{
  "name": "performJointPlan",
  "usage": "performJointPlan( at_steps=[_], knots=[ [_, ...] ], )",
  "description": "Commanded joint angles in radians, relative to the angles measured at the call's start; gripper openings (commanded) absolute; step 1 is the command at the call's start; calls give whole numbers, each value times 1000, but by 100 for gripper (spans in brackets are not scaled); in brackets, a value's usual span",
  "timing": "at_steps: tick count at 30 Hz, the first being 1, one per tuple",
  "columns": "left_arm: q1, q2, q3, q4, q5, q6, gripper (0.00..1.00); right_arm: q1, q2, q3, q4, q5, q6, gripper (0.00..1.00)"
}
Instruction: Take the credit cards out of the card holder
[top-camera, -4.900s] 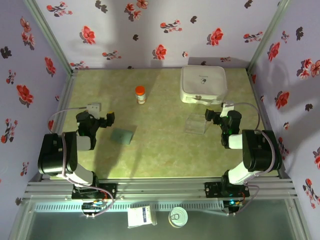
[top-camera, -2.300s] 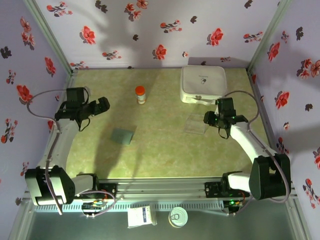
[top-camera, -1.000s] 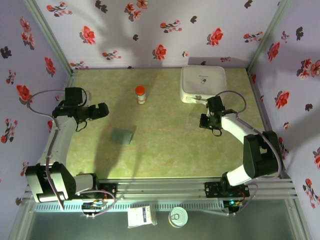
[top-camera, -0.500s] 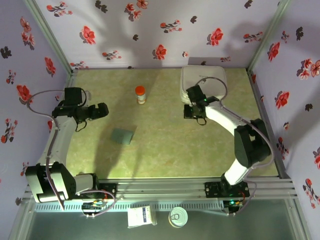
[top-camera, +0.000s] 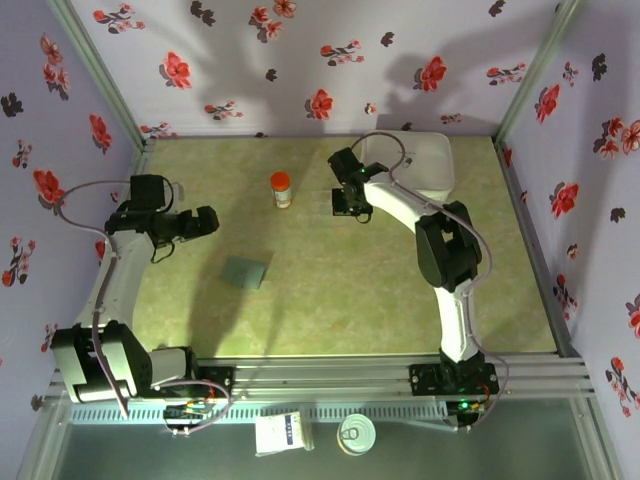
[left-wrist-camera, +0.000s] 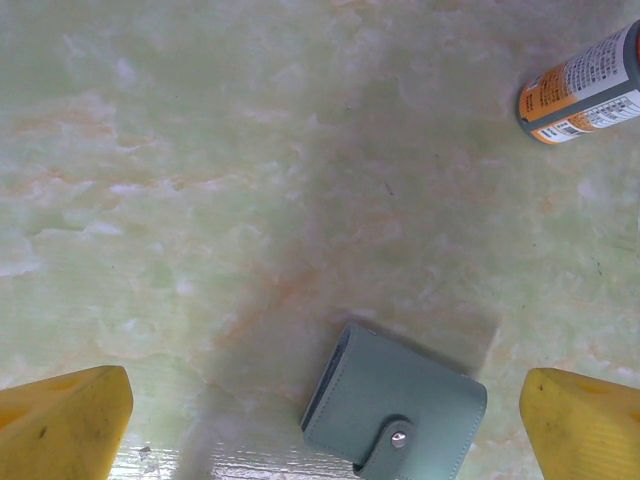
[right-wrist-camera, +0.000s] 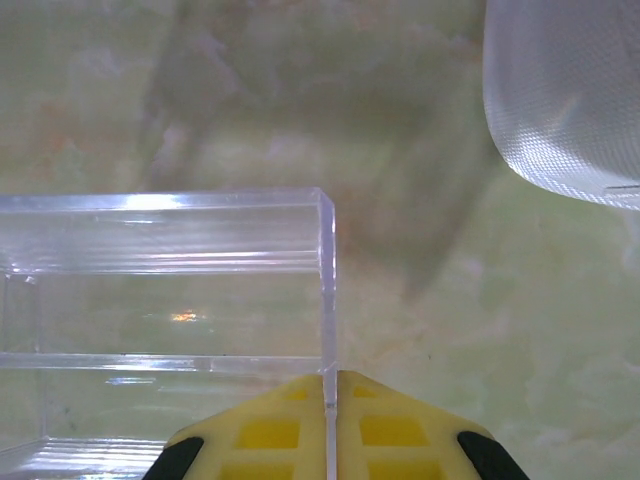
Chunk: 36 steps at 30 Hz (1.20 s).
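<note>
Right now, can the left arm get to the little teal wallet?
Probably yes. The left gripper hangs open near the card holder, which lies alone on the table with nothing over it.

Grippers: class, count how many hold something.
1. The right gripper, by the white case at the back, is shut on the clear box. The left gripper, on the left side, hangs open and empty.

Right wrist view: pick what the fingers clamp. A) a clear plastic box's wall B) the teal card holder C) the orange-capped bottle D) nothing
A: the right gripper is shut on the thin upright wall of the clear plastic box.
</note>
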Motion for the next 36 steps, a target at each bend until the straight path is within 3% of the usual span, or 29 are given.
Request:
performJointPlan(
  at_steps=[1,10,20,24,29,36],
  knots=[
    [8,15,-6,-16,23,19,100,4,41,70,-65,23,27,10],
    [9,34,-7,-20,33,17,100,12,102,112,-72,5,30,11],
    [-11,57,-10,-36,58,-10,100,20,57,89,-75,19,17,16],
    [-76,69,-23,-34,70,-87,100,21,23,80,-87,19,12,24],
    [-206,121,-52,95,82,-195,100,23,-71,16,-50,-29,15,34],
    [-321,337,77,137,126,-151,100,23,-212,-109,-7,-91,21,46]
  ],
)
